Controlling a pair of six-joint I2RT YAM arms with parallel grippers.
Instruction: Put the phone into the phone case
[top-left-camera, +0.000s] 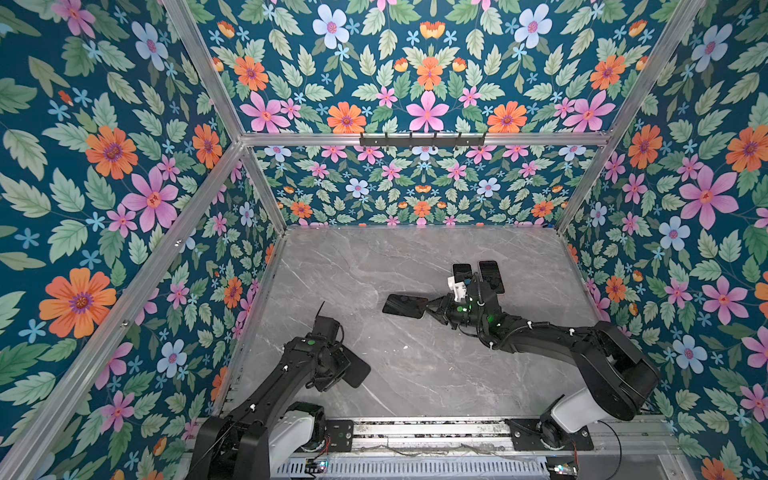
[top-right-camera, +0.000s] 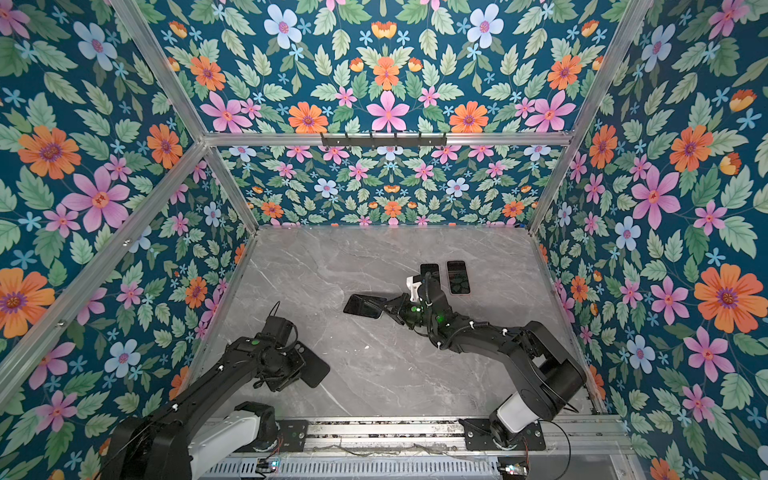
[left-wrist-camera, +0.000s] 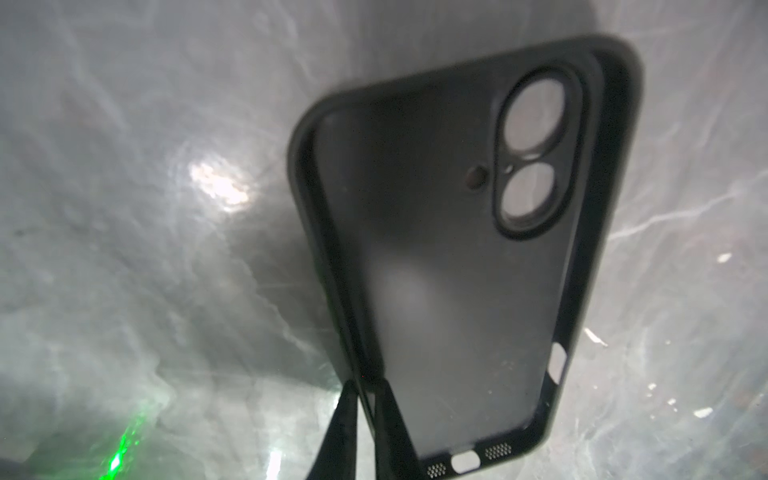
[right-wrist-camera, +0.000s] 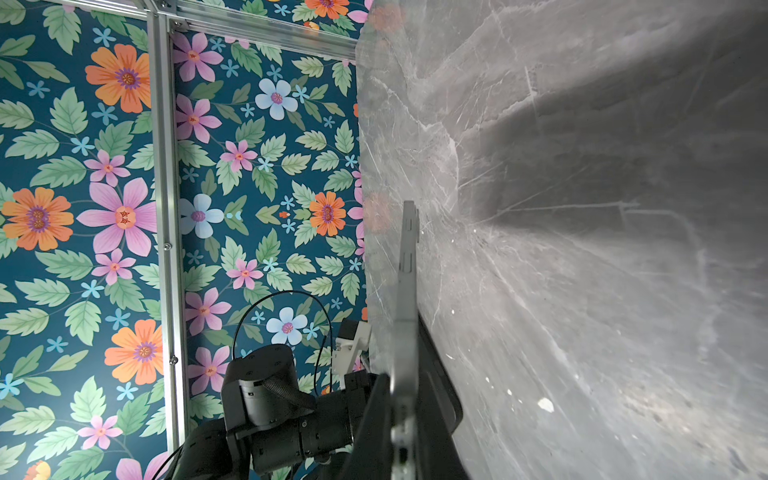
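A black phone case (left-wrist-camera: 453, 257) fills the left wrist view, its hollow inside and two camera holes facing the camera. My left gripper (left-wrist-camera: 368, 401) is shut on the case's long side wall near the bottom end. In both top views the case (top-left-camera: 356, 368) (top-right-camera: 315, 368) hangs low over the table at front left. The phone (top-left-camera: 405, 306) (top-right-camera: 363, 306), dark and glossy, is held flat well above mid-table by its end, with my right gripper (top-left-camera: 432, 309) shut on it. In the right wrist view the phone (right-wrist-camera: 406, 291) shows edge-on between the fingers.
Two more dark phones (top-left-camera: 491, 276) (top-left-camera: 462, 271) lie side by side at the back right, just behind my right wrist. The grey marble table (top-left-camera: 374, 266) is walled by floral panels on three sides. An aluminium rail (top-left-camera: 415, 432) runs along the front edge.
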